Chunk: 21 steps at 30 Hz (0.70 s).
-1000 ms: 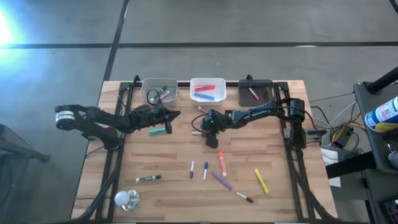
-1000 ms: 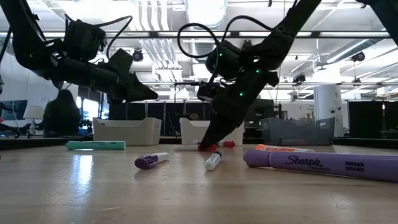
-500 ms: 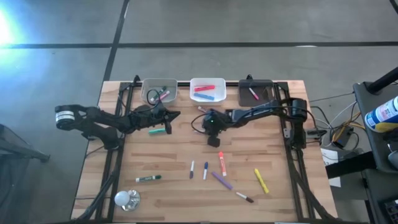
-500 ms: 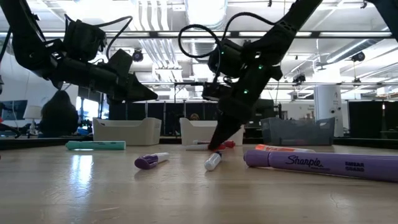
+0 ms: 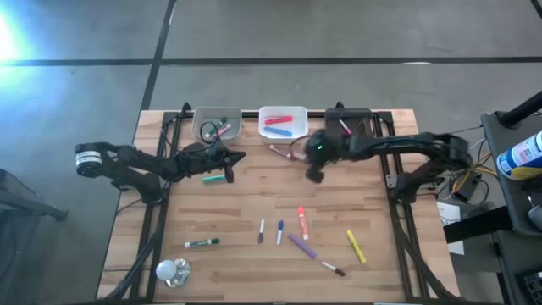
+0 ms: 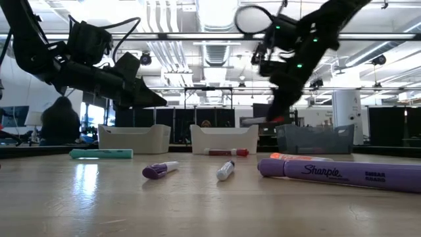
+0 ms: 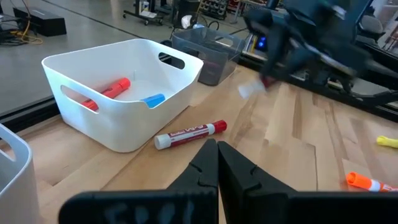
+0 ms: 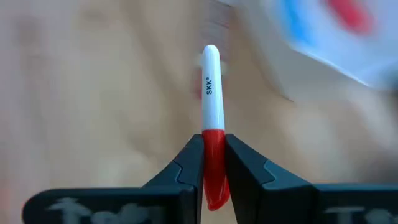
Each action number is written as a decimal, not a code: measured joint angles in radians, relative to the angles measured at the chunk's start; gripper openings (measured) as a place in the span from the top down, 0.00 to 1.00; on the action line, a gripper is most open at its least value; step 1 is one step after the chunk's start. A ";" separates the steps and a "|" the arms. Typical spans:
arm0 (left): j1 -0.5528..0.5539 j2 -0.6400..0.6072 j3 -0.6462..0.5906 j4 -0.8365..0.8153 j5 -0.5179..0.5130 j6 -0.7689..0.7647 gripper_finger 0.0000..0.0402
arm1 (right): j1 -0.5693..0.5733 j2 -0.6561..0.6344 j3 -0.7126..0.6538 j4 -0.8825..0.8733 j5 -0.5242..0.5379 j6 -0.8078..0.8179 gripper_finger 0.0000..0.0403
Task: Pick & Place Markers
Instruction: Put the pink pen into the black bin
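Note:
My right gripper (image 5: 312, 163) hangs above the table in front of the white bin (image 5: 282, 121) and the black bin (image 5: 349, 124), shut on a marker with a white barrel and red cap (image 8: 211, 106). My left gripper (image 5: 239, 156) waits shut in the air near the clear bin (image 5: 217, 124), above a green marker (image 5: 216, 179). A red-and-white marker (image 7: 190, 133) lies flat before the white bin. Several more markers (image 5: 301, 222) lie flat toward the near edge. The bins hold a few markers. My right gripper pinches the marker's red cap end (image 8: 213, 152) between its two fingers, which slant down from above. The white barrel (image 8: 211, 81) sticks out free past the fingertips. The marker (image 6: 258, 120) is lifted clear of the table and looks about level in the low view.
A white light bulb (image 5: 172, 270) rests at the near left corner, next to a green marker (image 5: 201, 243). A purple marker (image 6: 335, 173) lies close to the low camera. Bare wood lies between the bins and the near markers.
My right gripper has shut on the red-capped marker on the table, then risen and swung toward the far right, toward the black bin, tipping less steeply. The marker has gone from lying on the wood to hanging clear of it.

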 joint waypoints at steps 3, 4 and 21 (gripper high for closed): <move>0.000 0.000 0.000 0.000 0.000 0.000 1.00 | -0.106 -0.114 -0.027 -0.060 0.052 0.005 0.88; 0.000 0.000 0.000 0.000 0.000 0.000 1.00 | -0.149 -0.148 -0.034 -0.058 0.053 0.005 0.88; 0.000 0.000 0.000 0.003 0.000 -0.007 1.00 | -0.633 -0.007 -0.095 -0.029 -0.034 -0.034 0.88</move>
